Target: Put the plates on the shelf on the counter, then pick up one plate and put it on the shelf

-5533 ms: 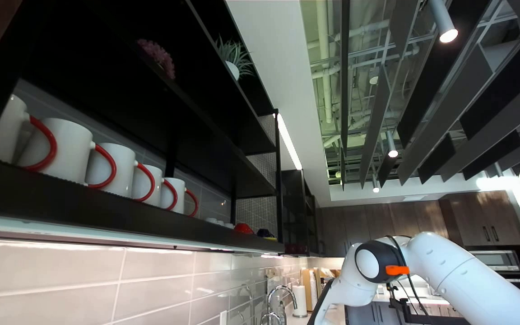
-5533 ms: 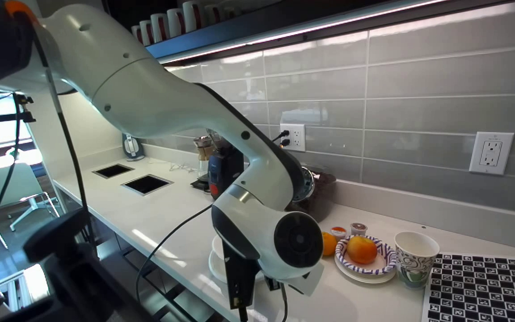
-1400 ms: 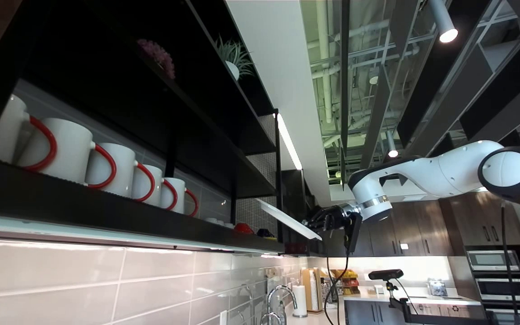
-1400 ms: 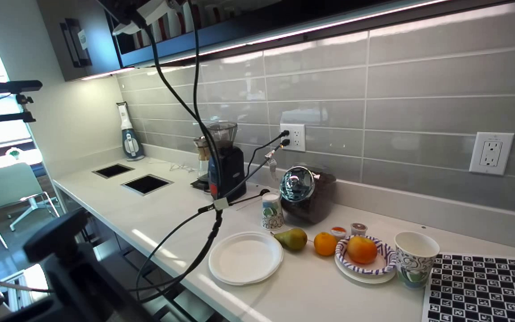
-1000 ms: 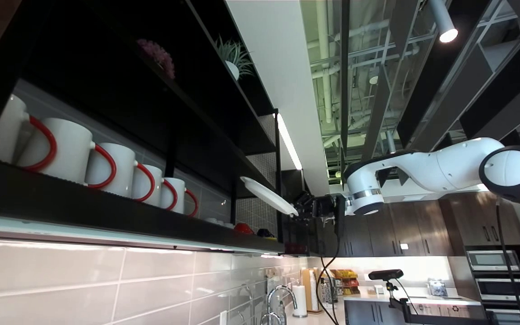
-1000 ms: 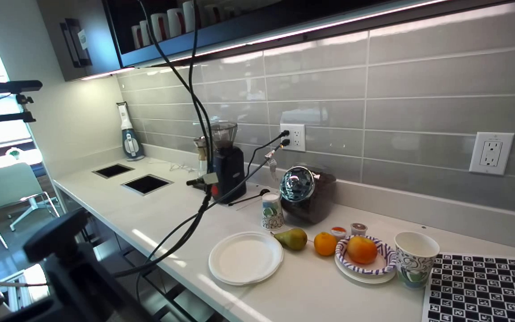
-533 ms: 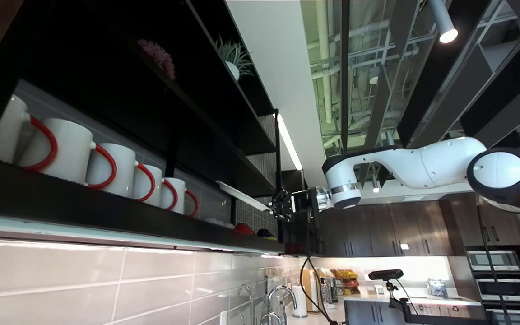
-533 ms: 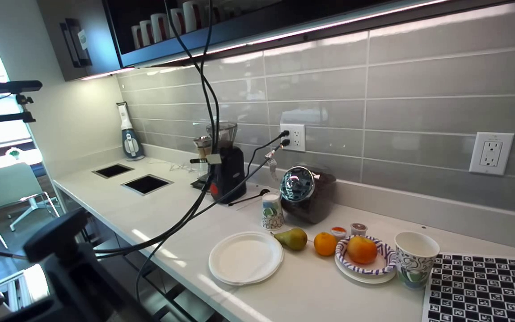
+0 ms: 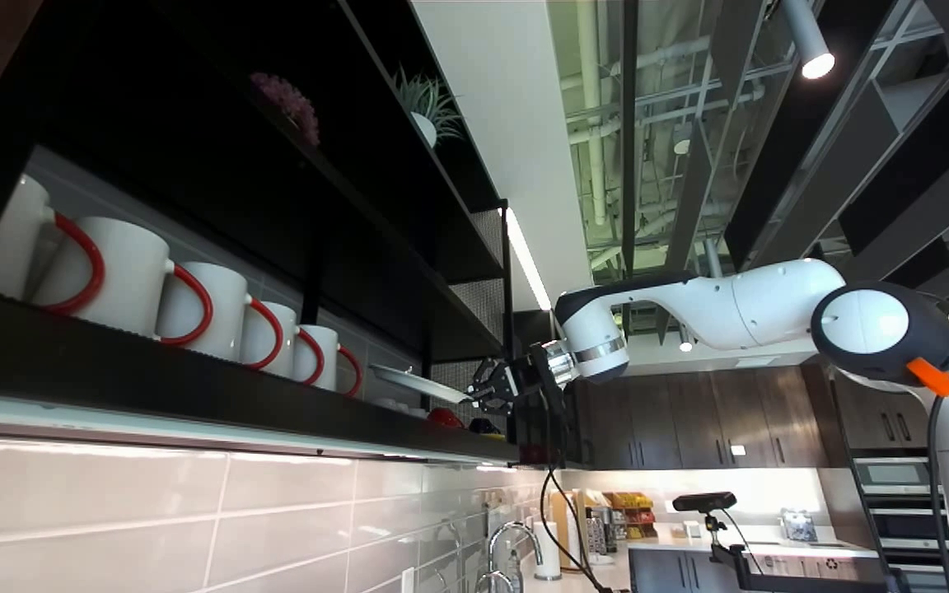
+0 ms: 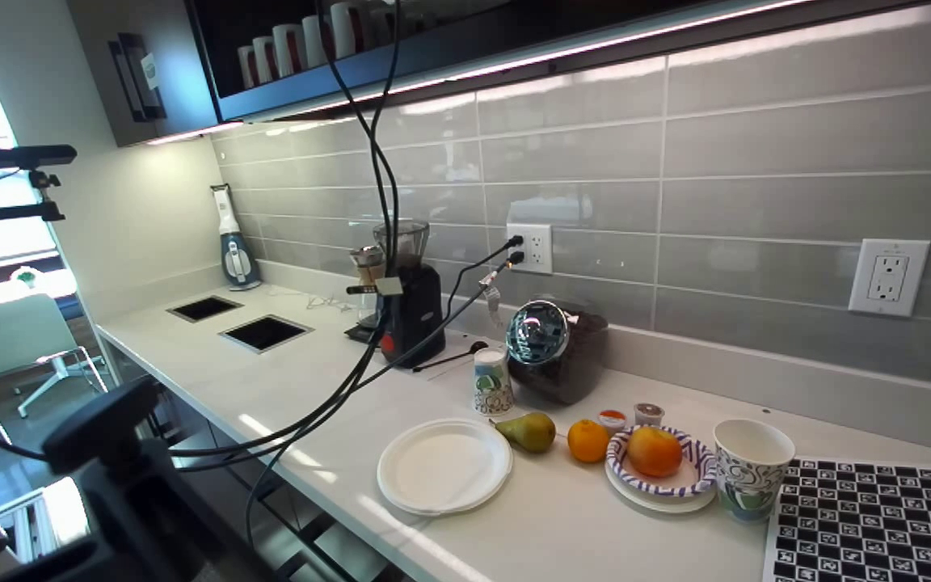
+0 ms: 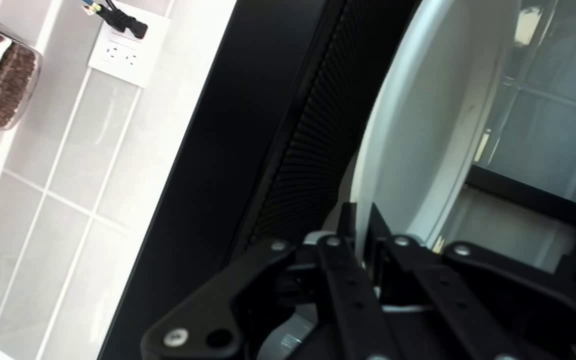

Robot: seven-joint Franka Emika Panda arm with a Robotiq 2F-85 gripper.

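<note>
You've got the white plate [image 11: 433, 110] pinched by its rim in your gripper [image 11: 363, 220], tilted ahead, a black shelf board [image 11: 225, 140] below!

A round white paper-looking plate [image 11: 423, 125] shows a smooth, soft sheen while glossy rectangular grey ceramic-looking tiles [image 10: 756, 206] shine.

In an exterior view, a white plate [image 10: 444, 466] lies on the counter [image 10: 562, 533] below the pincer [image 9: 473, 396], just beside a pear [image 10: 532, 433] and near an orange [image 10: 588, 440]. Black cables [image 10: 391, 242] also hang below the pincer; mugs [image 10: 288, 48] line the shelf [image 10: 449, 56].
</note>
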